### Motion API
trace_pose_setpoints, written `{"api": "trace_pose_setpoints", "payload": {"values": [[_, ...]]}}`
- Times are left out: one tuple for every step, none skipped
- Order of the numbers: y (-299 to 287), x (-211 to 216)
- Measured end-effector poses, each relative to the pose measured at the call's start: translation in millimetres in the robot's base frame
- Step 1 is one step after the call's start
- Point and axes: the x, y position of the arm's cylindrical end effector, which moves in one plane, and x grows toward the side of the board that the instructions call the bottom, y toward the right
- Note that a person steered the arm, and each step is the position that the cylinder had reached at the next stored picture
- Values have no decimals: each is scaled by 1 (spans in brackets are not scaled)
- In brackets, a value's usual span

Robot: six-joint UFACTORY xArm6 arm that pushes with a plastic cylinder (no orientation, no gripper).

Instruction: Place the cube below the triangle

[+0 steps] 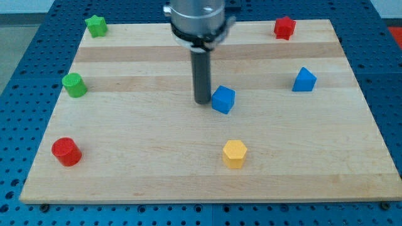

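Observation:
A blue cube (223,99) lies near the middle of the wooden board (157,138). A blue triangle block (304,80) lies at the view's right, a little higher than the cube. My tip (202,100) stands just left of the blue cube, touching or almost touching its left side. The dark rod rises from it to the grey arm head at the view's top.
A yellow hexagon block (235,154) lies below the cube. A red star block (284,27) is at top right, a green star block (96,26) at top left, a green cylinder (75,85) at left, a red cylinder (66,152) at bottom left.

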Motion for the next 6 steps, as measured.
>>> {"api": "trace_pose_setpoints", "payload": {"values": [[58,43],[39,46],[-22,29],[-40,0],[-19,-14],[46,-1]]}}
